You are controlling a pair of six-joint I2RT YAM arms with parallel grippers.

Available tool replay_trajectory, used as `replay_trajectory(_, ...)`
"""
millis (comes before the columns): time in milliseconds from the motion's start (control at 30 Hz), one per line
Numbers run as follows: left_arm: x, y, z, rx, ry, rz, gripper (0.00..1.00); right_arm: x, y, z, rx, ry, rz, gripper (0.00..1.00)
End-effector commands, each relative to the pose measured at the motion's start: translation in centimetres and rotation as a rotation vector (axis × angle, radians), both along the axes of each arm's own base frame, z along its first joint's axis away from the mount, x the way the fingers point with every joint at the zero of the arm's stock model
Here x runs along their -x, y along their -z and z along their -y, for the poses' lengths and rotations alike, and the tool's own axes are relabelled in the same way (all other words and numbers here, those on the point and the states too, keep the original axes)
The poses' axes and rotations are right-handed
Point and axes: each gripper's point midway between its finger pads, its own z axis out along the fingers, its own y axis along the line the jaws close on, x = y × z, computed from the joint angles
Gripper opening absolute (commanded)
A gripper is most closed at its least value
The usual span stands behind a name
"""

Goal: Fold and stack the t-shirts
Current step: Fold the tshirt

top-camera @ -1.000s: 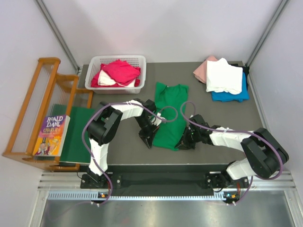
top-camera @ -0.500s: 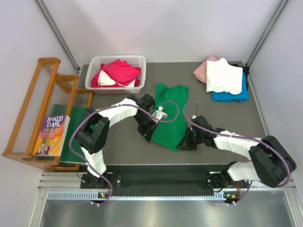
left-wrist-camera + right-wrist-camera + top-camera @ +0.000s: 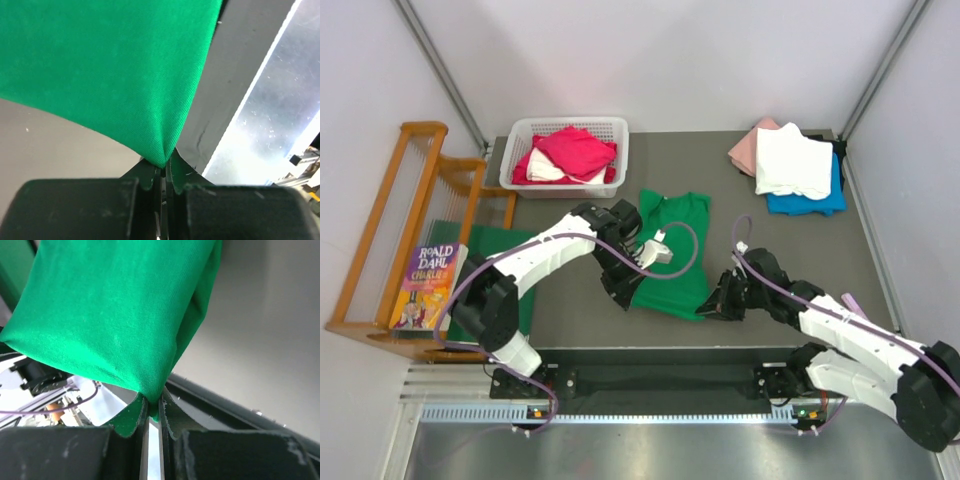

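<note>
Dark grey table (image 3: 800, 250), pale walls on three sides, a metal plate (image 3: 650, 450) behind the arm bases. The left gripper (image 3: 162, 172) is pressed tight on one near corner of the green t-shirt (image 3: 670, 255), and the right gripper (image 3: 152, 405) pinches the other corner. The shirt runs away from both, collar end on the table. Far beyond the left gripper, a white basket (image 3: 515, 170) holds magenta and white tees (image 3: 575, 150). Far beyond the right one sits a folded stack (image 3: 792, 160), white over blue and pink. Left of the left gripper: dark green mat (image 3: 485, 240), book (image 3: 428, 288), wooden rack (image 3: 390, 220). From above, the fingertips show at the shirt's near corners, and the wrist cameras see mostly green.
</note>
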Motion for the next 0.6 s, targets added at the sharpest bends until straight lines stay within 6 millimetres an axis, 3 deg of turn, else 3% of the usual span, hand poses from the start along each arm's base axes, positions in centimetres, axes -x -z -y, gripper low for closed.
replay_trajectory(0,1.8,-3.2,-1.3,-0.009,0.042,-0.007,0.0,1.9,1.1,1.9,0.07,0.034,-0.062,0.0)
replay_trajectory(200,1.7,-3.0,-0.7,-0.011,0.048,-0.039,0.0,0.2,-1.1,0.8,0.055,0.021,-0.02,0.0)
replay_trajectory(233,1.4,-3.0,-0.5,-0.01,0.045,-0.038,0.0,-0.6,-2.2,0.2,0.041,0.014,0.002,0.0)
replay_trajectory(300,0.5,-3.1,0.1,0.002,0.037,-0.017,0.0,-1.9,-2.3,-0.2,0.064,-0.002,0.004,0.0)
replay_trajectory(333,0.1,-3.0,0.4,0.003,0.032,-0.017,0.0,-3.2,-3.9,-0.9,0.045,-0.008,0.042,0.0)
replay_trajectory(400,-1.8,-3.4,1.3,0.021,0.01,0.014,0.0,-5.3,-3.8,-1.1,0.068,-0.015,0.045,0.0)
replay_trajectory(433,-2.5,-3.5,1.5,0.025,-0.003,0.018,0.0,-6.8,-5.6,-1.7,0.042,-0.02,0.077,0.0)
replay_trajectory(467,-4.2,-4.4,1.9,0.049,-0.028,0.054,0.0,-8.3,-5.1,-1.4,0.055,-0.013,0.067,0.0)
replay_trajectory(500,-5.3,-4.1,2.1,0.05,-0.048,0.054,0.0,-9.3,-5.5,-1.5,0.051,-0.013,0.072,0.0)
replay_trajectory(533,-6.4,-4.4,2.3,0.063,-0.076,0.06,0.0,-10.7,-7.1,-1.8,0.037,-0.015,0.1,0.0)
replay_trajectory(567,-8.6,-5.2,2.1,0.09,-0.126,0.088,0.0,-12.0,-6.6,-1.4,0.057,-0.007,0.095,0.0)
